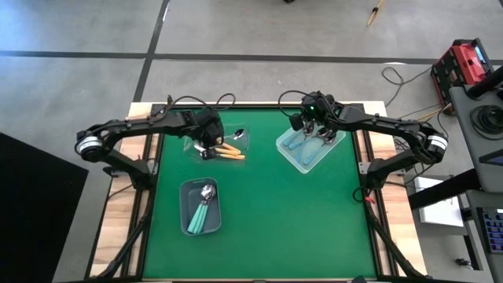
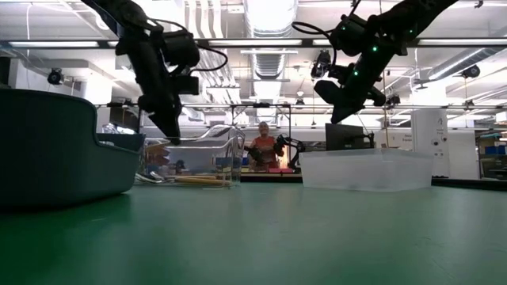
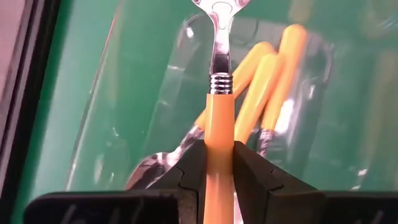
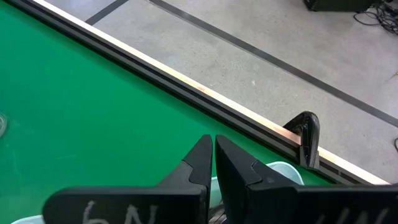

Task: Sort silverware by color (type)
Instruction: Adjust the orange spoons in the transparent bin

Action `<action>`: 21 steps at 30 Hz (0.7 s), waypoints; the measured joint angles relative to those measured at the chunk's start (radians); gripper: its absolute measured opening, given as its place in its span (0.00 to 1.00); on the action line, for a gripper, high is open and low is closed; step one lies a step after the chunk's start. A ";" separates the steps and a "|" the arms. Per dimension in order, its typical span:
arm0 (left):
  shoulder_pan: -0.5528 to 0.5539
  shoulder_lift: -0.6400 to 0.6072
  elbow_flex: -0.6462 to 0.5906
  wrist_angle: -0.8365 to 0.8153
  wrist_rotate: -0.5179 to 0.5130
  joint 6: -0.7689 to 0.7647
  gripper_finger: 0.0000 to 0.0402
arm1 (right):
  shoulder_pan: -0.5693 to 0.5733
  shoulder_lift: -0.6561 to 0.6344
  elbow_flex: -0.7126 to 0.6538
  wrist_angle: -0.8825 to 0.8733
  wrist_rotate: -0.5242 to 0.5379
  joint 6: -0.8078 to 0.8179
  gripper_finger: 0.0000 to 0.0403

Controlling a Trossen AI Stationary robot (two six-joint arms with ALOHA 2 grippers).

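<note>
From above, the left tool [image 1: 207, 140] reaches in over the clear bin [image 1: 236, 135] at the rear left of the green table [image 1: 267, 212], with orange spoons [image 1: 229, 152] lying below it. The right tool [image 1: 313, 126] hangs over the clear tray [image 1: 310, 146] holding blue spoons, and a grey bin [image 1: 200, 206] nearer the front holds teal spoons [image 1: 203, 214].

At table height, the left arm angles down into the clear bin [image 2: 202, 162]; the right tool [image 2: 337, 99] hangs above the tray [image 2: 366, 170].

The left wrist shows its fingers [image 3: 249, 177] clamped on an orange spoon [image 3: 219, 124] above the others.

The right wrist shows its fingers [image 4: 199, 163] pressed together, holding nothing.
</note>
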 joint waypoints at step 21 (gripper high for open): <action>0.090 0.112 0.007 0.003 -0.068 0.284 0.11 | 0.000 0.000 0.000 0.000 0.000 0.000 0.03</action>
